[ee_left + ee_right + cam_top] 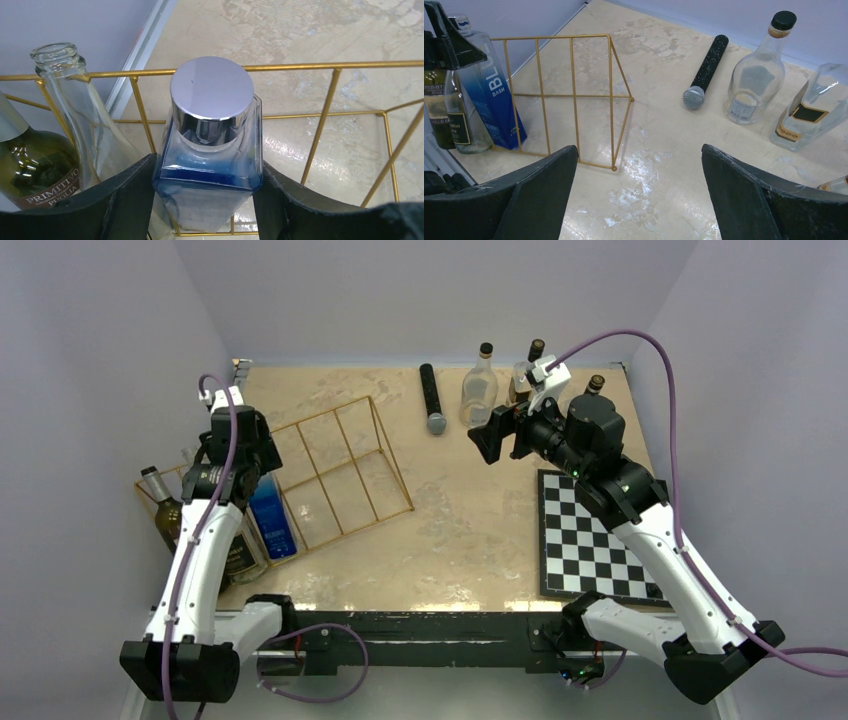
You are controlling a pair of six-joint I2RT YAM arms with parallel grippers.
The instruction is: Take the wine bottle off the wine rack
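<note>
The wine rack (340, 475), a gold wire frame, lies on the table's left half and also shows in the right wrist view (574, 95). A blue square bottle (272, 515) with a silver cap (212, 90) stands upright at the rack's left end, with the rack's wires (300, 66) around it. My left gripper (205, 195) is shut on this bottle's shoulders, one finger on each side. A dark green wine bottle (30, 165) and a clear empty bottle (85, 125) stand just left of it. My right gripper (490, 435) is open and empty above the table's middle, away from the rack.
A black microphone (432, 398) lies at the back centre. A clear bottle (480, 385) and two more bottles (525, 370) stand at the back right. A chessboard (595, 540) lies at the front right. The left wall is close behind the left bottles.
</note>
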